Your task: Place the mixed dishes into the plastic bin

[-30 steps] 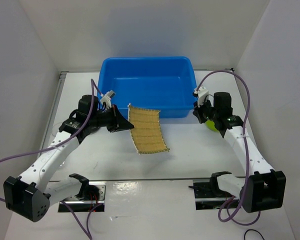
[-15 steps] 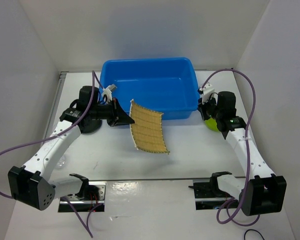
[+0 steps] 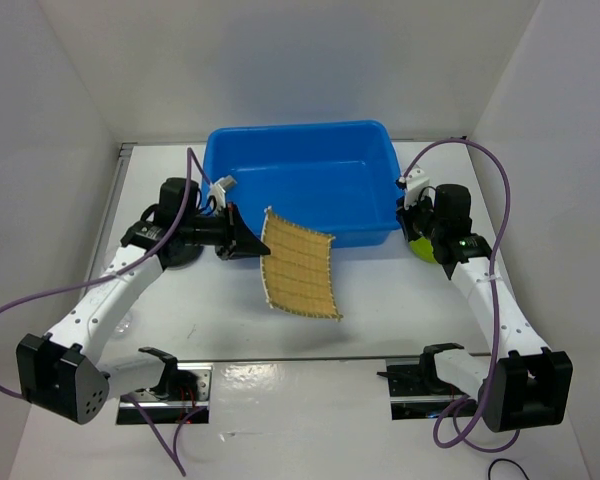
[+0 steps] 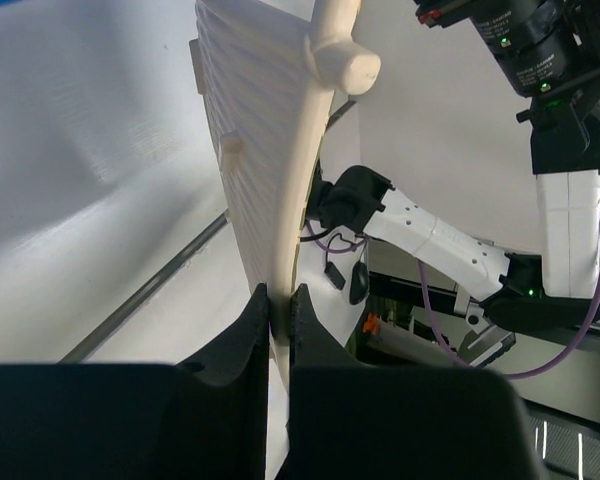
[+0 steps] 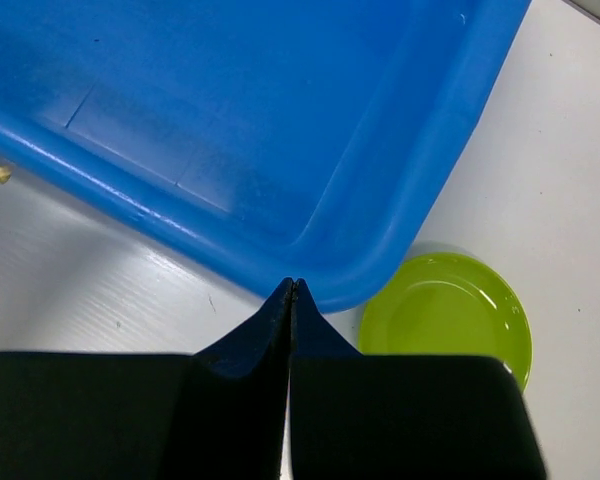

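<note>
The tan woven mat (image 3: 300, 265) hangs tilted in front of the blue plastic bin (image 3: 290, 128), its lower edge near the table. My left gripper (image 3: 252, 245) is shut on the mat's left edge. In the left wrist view the mat (image 4: 280, 190) runs edge-on up from the gripper (image 4: 280, 298). My right gripper (image 3: 408, 230) is shut and empty at the bin's near right corner (image 5: 380, 270); its tips (image 5: 293, 285) are at the rim. The lime-green plate (image 5: 445, 318) lies on the table beside that corner, also visible in the top view (image 3: 420, 250). A faint clear glass (image 3: 123, 322) stands left of the left arm.
White walls close in the table on the left, back and right. The arm bases and their cables sit at the near edge (image 3: 300, 385). The bin's inside (image 5: 230, 90) holds nothing that I can see.
My left gripper still holds the mat's left edge and has barely moved. The bin has shifted slightly right. My right gripper has moved slightly back.
</note>
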Robot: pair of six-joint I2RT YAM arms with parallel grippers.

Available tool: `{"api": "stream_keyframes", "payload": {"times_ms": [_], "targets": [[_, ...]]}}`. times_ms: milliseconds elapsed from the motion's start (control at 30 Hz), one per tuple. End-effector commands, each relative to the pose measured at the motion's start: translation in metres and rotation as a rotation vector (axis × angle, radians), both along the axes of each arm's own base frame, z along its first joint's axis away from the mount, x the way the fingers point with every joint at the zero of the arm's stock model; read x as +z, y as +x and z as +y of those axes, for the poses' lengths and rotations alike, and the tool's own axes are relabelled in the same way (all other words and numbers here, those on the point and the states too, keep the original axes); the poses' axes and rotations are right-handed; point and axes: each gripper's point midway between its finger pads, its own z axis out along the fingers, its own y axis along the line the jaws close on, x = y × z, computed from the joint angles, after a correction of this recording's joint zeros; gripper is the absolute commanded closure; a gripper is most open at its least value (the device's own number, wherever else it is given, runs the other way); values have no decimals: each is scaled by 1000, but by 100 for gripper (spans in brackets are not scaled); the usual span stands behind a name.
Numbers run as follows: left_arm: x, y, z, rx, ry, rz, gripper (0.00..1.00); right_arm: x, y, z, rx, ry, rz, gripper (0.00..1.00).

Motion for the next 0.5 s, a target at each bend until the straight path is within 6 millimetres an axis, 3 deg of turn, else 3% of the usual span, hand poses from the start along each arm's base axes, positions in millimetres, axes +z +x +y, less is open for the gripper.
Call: {"api": "stream_keyframes", "payload": {"times_ms": [0,333,467], "targets": [[47,-26,-8,-142,-154,-136,100,15,7,-3,-21,9,-69,100],[12,-31,-7,-147,-144,-69,100,4,10,-1,-8,3,-38,100],[15,-34,-7,-157,-151,-76,100,4,10,-1,-8,3,-38,100]]}}
